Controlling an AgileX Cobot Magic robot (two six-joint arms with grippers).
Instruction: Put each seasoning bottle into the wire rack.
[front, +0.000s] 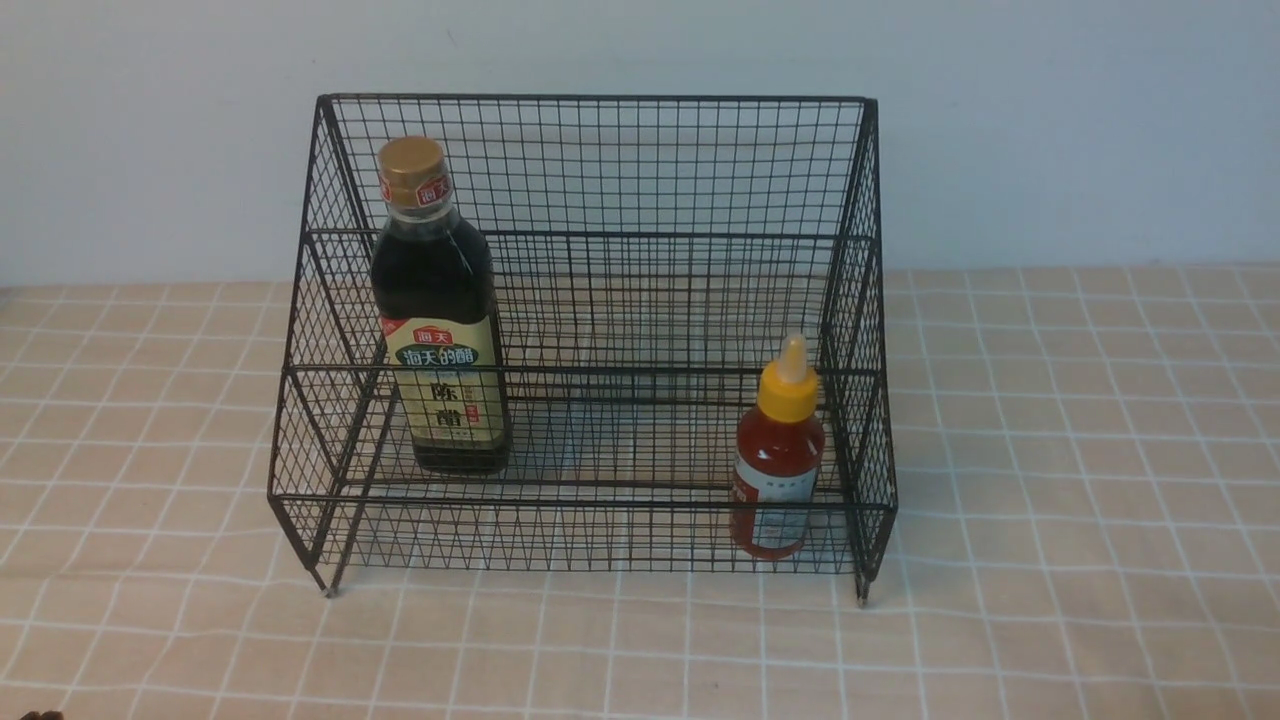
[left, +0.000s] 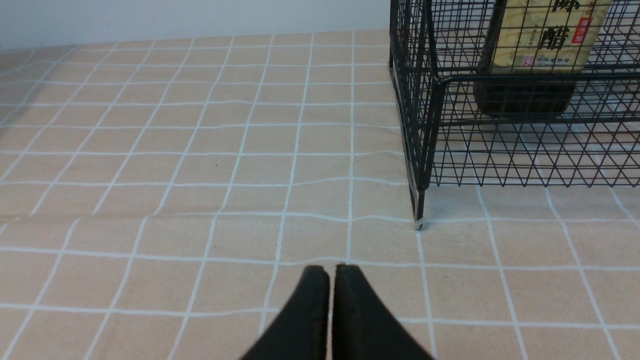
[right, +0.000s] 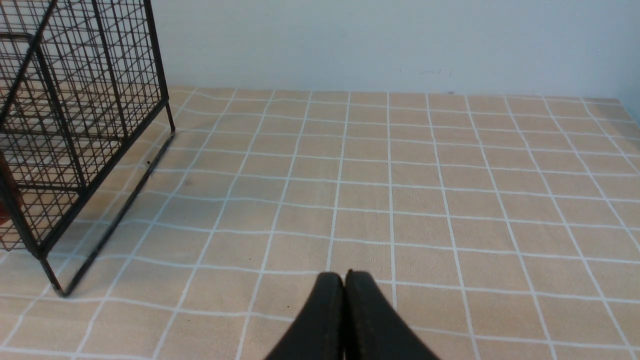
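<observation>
Both hands, left (left: 332, 272) and right (right: 344, 280), are closed and empty. Two bottles stand inside the one wire rack (front: 600, 498): the dark bottle (front: 440, 330) near its left side, the red-sauce bottle (front: 777, 470) by its front right corner, behind the mesh, on the table (front: 1080, 560).

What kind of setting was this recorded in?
Probably a tabletop test setup rather than a working kitchen: a wire rack holding two seasoning bottles, a grid-patterned cloth or covering, and a plain pale wall behind.
</observation>
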